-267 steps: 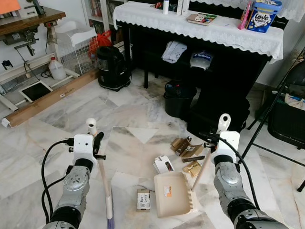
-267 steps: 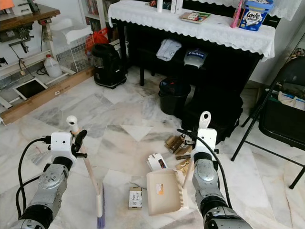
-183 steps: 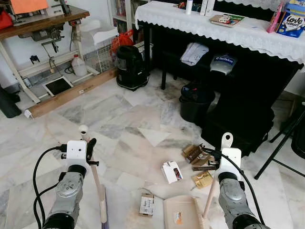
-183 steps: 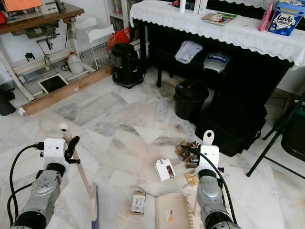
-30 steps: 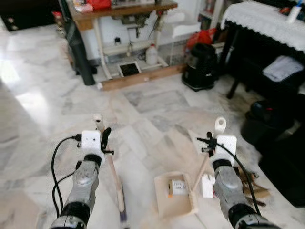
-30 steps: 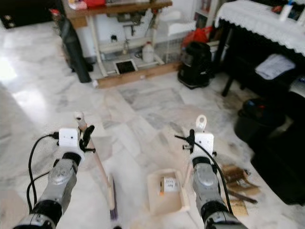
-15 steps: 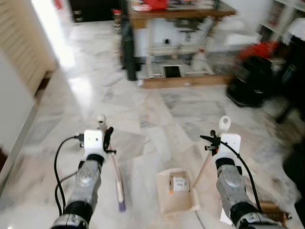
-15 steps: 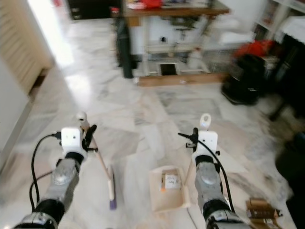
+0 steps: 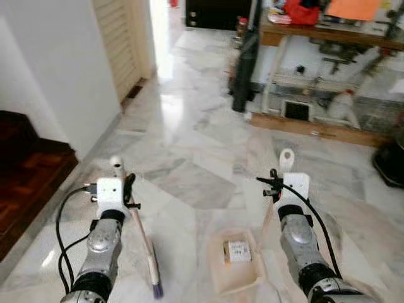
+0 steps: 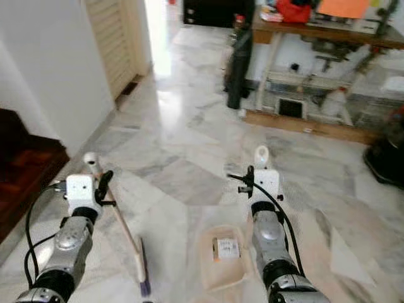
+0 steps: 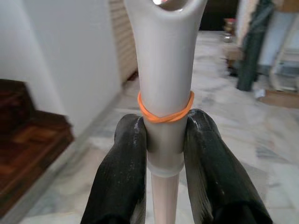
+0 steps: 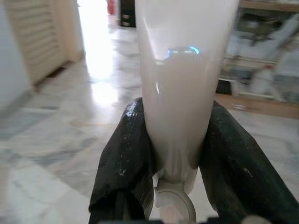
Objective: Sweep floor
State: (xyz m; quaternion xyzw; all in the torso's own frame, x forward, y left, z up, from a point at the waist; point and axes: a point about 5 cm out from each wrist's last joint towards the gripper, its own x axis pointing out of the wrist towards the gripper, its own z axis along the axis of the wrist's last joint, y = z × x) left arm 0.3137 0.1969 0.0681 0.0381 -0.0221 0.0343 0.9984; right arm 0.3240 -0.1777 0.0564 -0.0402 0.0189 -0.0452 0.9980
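My left gripper is shut on the pale broom handle, which slants down to a purple brush head at the floor. In the left wrist view the black fingers clamp the white handle just below an orange rubber band. My right gripper is shut on the dustpan's handle. The beige dustpan hangs low between my arms, with a small box lying in it. In the right wrist view, both fingers press the white handle.
A white wall and a dark wooden step stand on the left, a louvred door beyond. Ahead right is a work table with a dark bag leaning on it, a wooden plank and a white jug. Marble floor lies ahead.
The whole view has swung left: the piano and litter have left the picture, and the wall, step and doorway have come in. Both grippers keep the same hold.
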